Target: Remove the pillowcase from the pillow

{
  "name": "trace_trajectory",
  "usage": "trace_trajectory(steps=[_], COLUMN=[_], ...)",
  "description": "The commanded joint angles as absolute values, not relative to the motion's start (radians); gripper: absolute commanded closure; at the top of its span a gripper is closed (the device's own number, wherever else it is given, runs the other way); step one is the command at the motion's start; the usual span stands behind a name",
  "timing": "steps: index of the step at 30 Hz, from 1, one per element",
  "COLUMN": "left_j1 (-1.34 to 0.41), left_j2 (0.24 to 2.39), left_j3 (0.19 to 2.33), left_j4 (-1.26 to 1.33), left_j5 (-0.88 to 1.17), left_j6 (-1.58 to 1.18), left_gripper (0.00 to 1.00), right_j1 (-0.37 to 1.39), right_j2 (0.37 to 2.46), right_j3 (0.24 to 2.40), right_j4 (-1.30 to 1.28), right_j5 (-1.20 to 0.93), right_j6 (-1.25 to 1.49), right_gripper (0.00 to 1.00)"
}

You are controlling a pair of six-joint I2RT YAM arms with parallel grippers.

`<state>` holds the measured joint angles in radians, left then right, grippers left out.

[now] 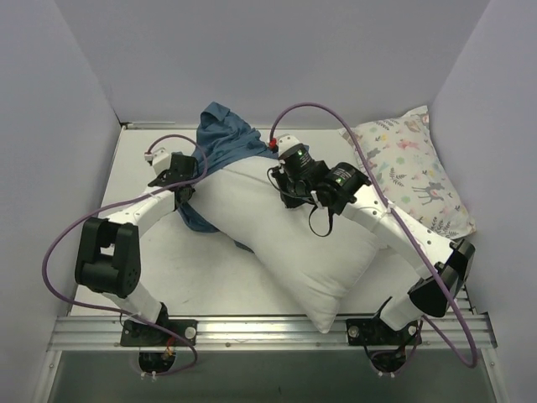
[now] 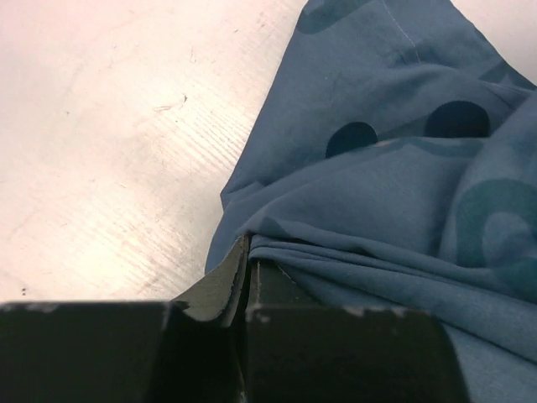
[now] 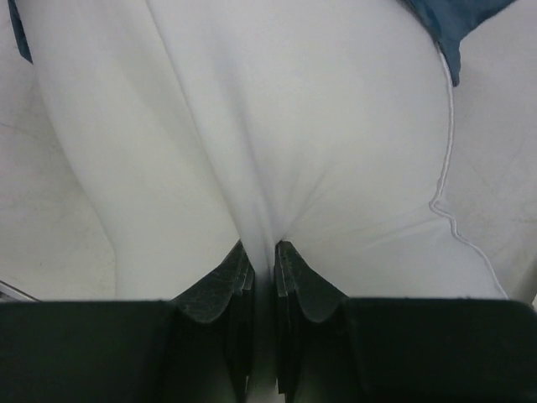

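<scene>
The plain white pillow [image 1: 285, 239] lies diagonally across the table, mostly bare. The teal-blue pillowcase [image 1: 225, 138] is bunched at its far-left end, still over that corner. My left gripper [image 1: 186, 195] is shut on a fold of the pillowcase [image 2: 377, 210] at the pillow's left side. My right gripper [image 1: 289, 195] is shut on a pinch of the pillow's white cloth [image 3: 252, 126] near its upper middle. A strip of pillowcase shows at the top right of the right wrist view [image 3: 457, 25].
A smaller white pillow with pastel animal print [image 1: 415, 168] lies at the back right against the wall. Grey walls close in the table on three sides. Purple cables loop over both arms. A metal rail [image 1: 268, 329] runs along the near edge.
</scene>
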<state>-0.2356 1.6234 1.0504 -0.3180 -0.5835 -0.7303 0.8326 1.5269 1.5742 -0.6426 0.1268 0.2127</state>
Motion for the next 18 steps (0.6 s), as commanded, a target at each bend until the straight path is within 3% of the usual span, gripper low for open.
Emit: trace_trajectory(steps=[1,14,18], left_j1=[-0.138,-0.06,-0.072], left_j2=[1.684,1.761,1.72], left_j3=[1.061,1.146,1.154], left_j4=[-0.371,-0.42,-0.422], left_j5=[-0.66,-0.62,-0.594], left_j6=[-0.764,-0.791,-0.773], left_gripper=[1.0,1.0,1.0], right_j1=[0.767,0.726,0.726], right_j2=[1.408,1.385,1.411], right_j3=[1.655,1.738,1.718], right_j4=[-0.747,-0.81,-0.798], right_j5=[0.215,0.222,0.128], right_j6=[0.202,0.195,0.175], right_gripper=[1.0,1.0,1.0])
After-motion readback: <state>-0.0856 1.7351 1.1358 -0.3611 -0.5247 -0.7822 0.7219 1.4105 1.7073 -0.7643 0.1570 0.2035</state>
